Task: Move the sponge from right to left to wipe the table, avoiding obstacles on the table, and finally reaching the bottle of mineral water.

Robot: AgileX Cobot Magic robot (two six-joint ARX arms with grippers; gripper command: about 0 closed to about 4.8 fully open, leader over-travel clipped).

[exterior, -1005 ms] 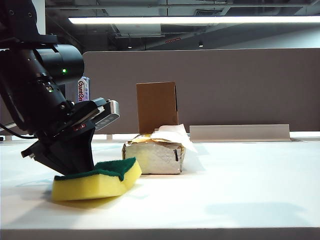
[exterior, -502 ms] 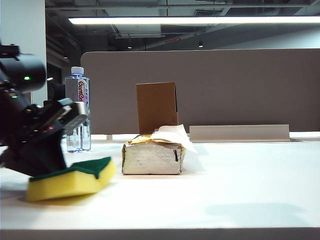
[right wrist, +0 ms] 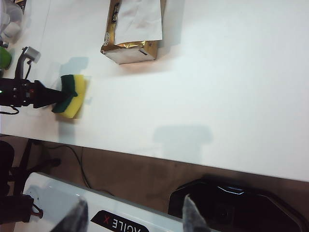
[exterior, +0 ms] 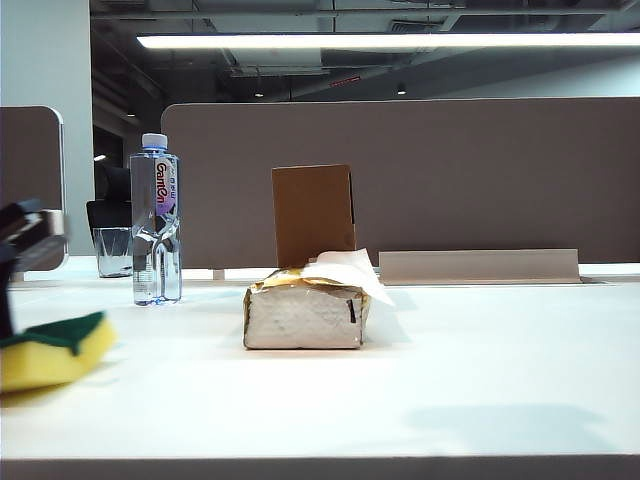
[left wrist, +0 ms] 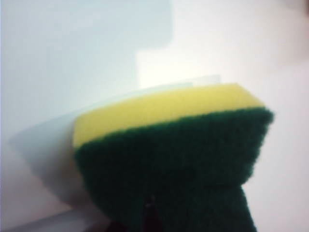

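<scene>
On the table [exterior: 480, 370], the sponge [exterior: 50, 345] lies far left, bottle of mineral water [exterior: 156, 220] behind it.

Grey partition panels [exterior: 400, 180] at the far side, long ceiling light strip [exterior: 390, 40] overhead, dark chair [exterior: 108, 212] far left, brown floor [right wrist: 135, 174] near

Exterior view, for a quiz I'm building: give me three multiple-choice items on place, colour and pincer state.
1. Where is the sponge?
A. at the left edge of the table
B. on the tissue pack
C. beside the cardboard box

2. The cap of the bottle of mineral water is:
A. red
B. white
C. green

3. The left pincer is:
A. open above the table
B. shut on the sponge
C. shut on the bottle

Key: A, the sponge lies far left; B, the cap is white; B, the right wrist view shows it pinching the sponge, the right pincer open.
</scene>
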